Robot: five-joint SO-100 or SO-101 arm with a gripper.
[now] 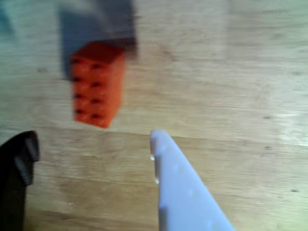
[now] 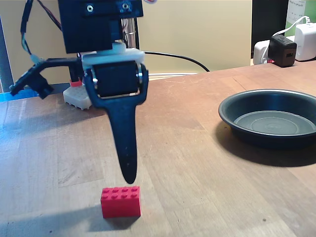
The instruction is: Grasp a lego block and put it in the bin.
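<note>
Above lego block hangs spread end effector; bin (fixed view) well apart.

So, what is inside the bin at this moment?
The bin holds nothing visible: its ringed bottom lies bare. The near rim covers a strip of the bottom. The lego block sits on the table.

In the fixed view the arm's wrist hangs nose-down, a black motor block on top and one long black finger tapering to a rounded tip that stops short of the table. In the wrist view the gripper is spread wide — a black finger at the left edge, a pale one right of centre — nothing between them.
</note>
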